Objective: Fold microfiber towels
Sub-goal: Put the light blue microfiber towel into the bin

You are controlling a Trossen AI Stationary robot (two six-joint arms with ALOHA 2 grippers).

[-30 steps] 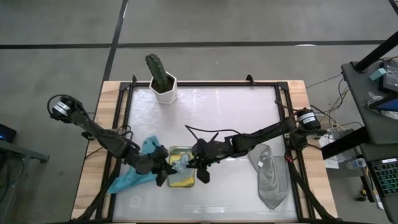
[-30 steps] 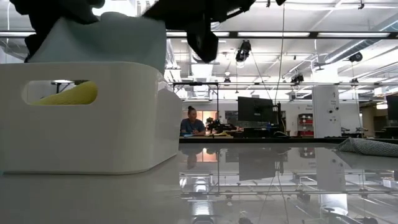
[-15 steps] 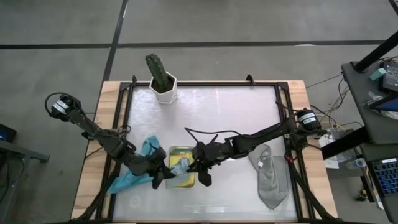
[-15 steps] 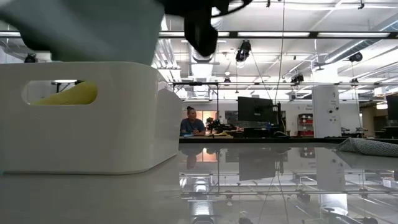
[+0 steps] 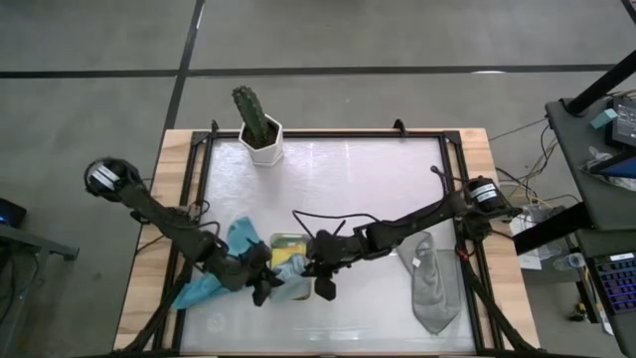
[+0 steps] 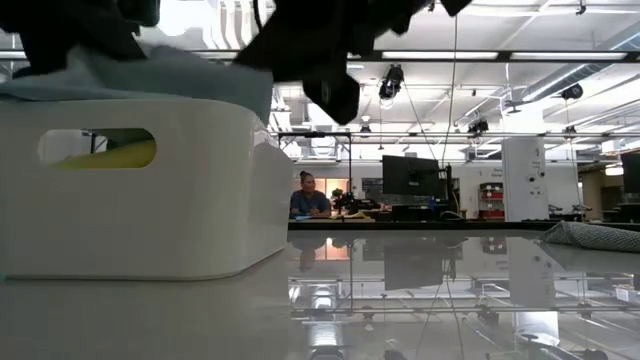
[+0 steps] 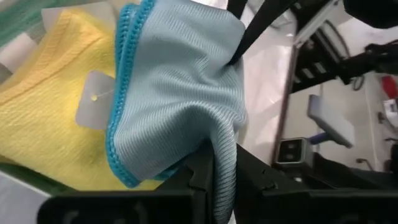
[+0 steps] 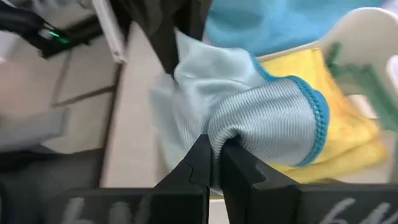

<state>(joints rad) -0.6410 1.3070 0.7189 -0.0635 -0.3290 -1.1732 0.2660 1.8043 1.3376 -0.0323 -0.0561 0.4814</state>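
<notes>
A folded light blue towel (image 5: 290, 266) is held between my two grippers over the white tray (image 6: 140, 200). In the tray lies a folded yellow towel (image 7: 43, 124) with a pale green edge (image 8: 348, 71) under it. My left gripper (image 5: 262, 285) is shut on the blue towel's left side, and my right gripper (image 5: 318, 277) is shut on its right side. In the low view the blue towel (image 6: 150, 75) sits at the tray's rim. A teal towel (image 5: 211, 276) lies crumpled left of the tray. A grey towel (image 5: 429, 280) lies crumpled at the right. My left gripper pinches a bunched fold of the light blue towel (image 7: 222, 142) between its two fingers, in several layers, coming from the table's left. The towel spreads away from the fingers over the yellow towel. My right gripper pinches a rounded fold of the same towel (image 8: 231, 132) between its two fingers, coming from the table's right; the stitched blue edge (image 8: 317, 109) lies beyond it.
A cactus in a white pot (image 5: 260, 127) stands at the far left of the table. The table's middle and far right lie bare. A person sits at a desk in the room behind (image 6: 308, 195).
Both grippers have gone a little toward the table's near edge and down with the light blue towel. The towel, held above the tray before, now sits at the tray's rim over the yellow towel.
</notes>
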